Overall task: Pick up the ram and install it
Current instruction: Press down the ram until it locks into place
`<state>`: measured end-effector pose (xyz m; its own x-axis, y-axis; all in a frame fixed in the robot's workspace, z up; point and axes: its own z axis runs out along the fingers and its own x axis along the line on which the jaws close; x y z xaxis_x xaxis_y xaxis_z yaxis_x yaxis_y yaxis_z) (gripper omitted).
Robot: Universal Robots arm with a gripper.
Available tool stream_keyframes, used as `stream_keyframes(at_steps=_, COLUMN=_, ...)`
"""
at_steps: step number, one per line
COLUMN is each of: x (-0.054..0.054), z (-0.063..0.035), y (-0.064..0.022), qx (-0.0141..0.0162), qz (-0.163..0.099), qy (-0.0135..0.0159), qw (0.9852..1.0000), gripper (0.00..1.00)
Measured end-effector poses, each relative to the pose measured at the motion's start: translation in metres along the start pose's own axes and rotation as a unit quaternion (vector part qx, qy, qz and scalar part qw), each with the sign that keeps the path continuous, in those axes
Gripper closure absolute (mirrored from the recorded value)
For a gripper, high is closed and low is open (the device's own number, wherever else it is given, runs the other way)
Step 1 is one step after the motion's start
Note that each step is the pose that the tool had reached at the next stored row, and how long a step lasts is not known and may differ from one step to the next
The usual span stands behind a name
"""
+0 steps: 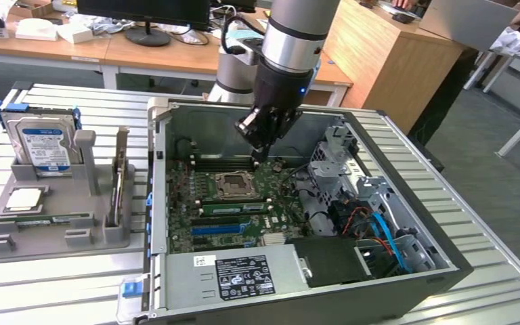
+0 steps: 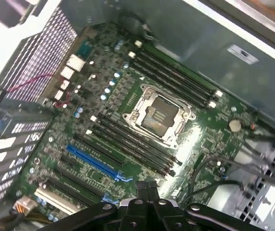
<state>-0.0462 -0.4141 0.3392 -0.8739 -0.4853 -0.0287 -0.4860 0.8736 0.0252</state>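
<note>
**One ram stick in the holder, claw over the motherboard**

A ribbed metal table (image 1: 61, 284) carries everything. Around it is an office: wooden desks (image 1: 152, 57) behind, a monitor (image 1: 143, 10) on the nearest of them, and grey floor off to the exterior view's right.

On the table sit two big items. One is an open computer case (image 1: 332, 308) lying on its side. The other is a grey holder (image 1: 52, 245), just beside the case on the exterior view's left.

The ram (image 1: 48, 221) lies flat in a groove of that holder, a thin green strip near its front. It is well apart from the claw (image 1: 260, 154), which hangs inside the case above the motherboard (image 1: 187, 223), close to the far side of the CPU socket (image 1: 238, 184). From the wrist view the claw (image 2: 147, 185) has its dark fingers pressed together, with nothing visible between them, and the board (image 2: 214, 144) spreads out below.

By count, the holder has one ram stick, one silver hard drive (image 1: 43, 142) standing upright with a blue-white label, and one square silver CPU chip (image 1: 24, 198) lying flat. The board has one open socket (image 2: 159, 115), two banks of long black slots with one on either side of it, and one blue slot (image 2: 91, 161). One grey power supply (image 1: 233, 274) fills the case's near corner.
</note>
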Motion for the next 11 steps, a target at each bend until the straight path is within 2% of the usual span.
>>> stream_keyframes(at_steps=3, x=0.0, z=0.0002, y=0.0, qx=0.0008, qz=0.027, qy=-0.0007, qw=0.9996, gripper=0.9)
stream_keyframes(at_steps=6, x=0.0, z=0.0003, y=0.0, qx=0.0016, qz=0.054, qy=-0.0013, qw=0.9985, gripper=0.9)
stream_keyframes(at_steps=11, x=0.0, z=0.0007, y=0.0, qx=0.0029, qz=0.1, qy=-0.0025, qw=0.995, gripper=0.9)
